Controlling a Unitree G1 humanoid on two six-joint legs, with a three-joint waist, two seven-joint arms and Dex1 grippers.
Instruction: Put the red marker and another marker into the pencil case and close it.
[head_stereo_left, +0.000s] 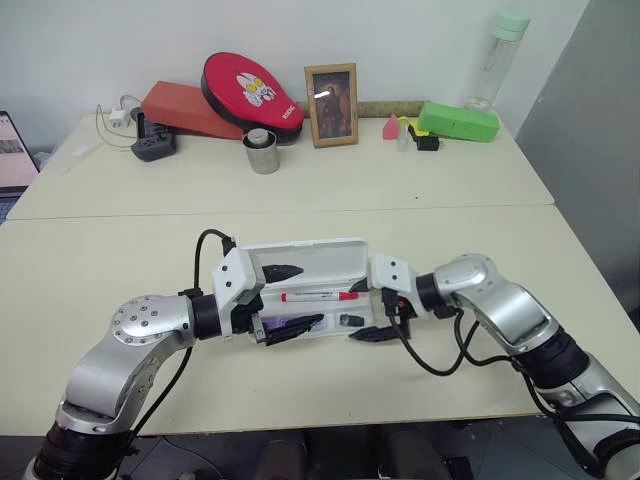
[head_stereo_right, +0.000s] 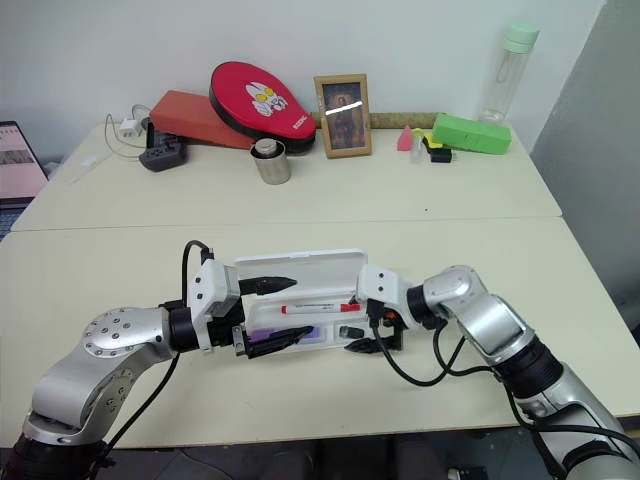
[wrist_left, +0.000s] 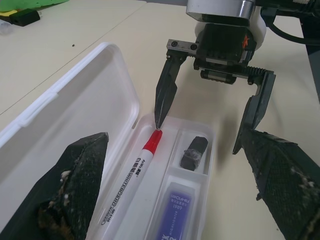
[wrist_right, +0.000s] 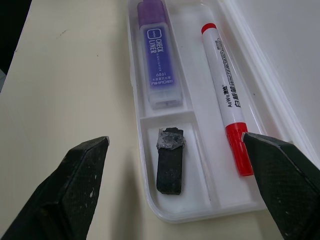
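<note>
The pencil case (head_stereo_left: 310, 255) lies open in the near middle of the table, its lid folded back on the far side. The red marker (head_stereo_left: 320, 296) rests in the case's long far compartment. Another marker, purple (wrist_right: 159, 65), sits in the near compartment beside a small black piece (wrist_right: 170, 160). My left gripper (head_stereo_left: 308, 296) is open, its fingers straddling the case's left end above the tray. At the right end my right gripper (head_stereo_left: 358, 312) is open across the tray, one fingertip (wrist_left: 160, 117) just at the red cap. Neither holds anything.
Along the far edge stand a green box (head_stereo_left: 458, 121), a picture frame (head_stereo_left: 332, 105), a metal cup (head_stereo_left: 262, 151), a red pad (head_stereo_left: 250, 92) and a clear bottle (head_stereo_left: 500, 55). A laptop (head_stereo_left: 12, 150) shows at the far left. My right arm's black cable (head_stereo_left: 430, 360) loops on the table.
</note>
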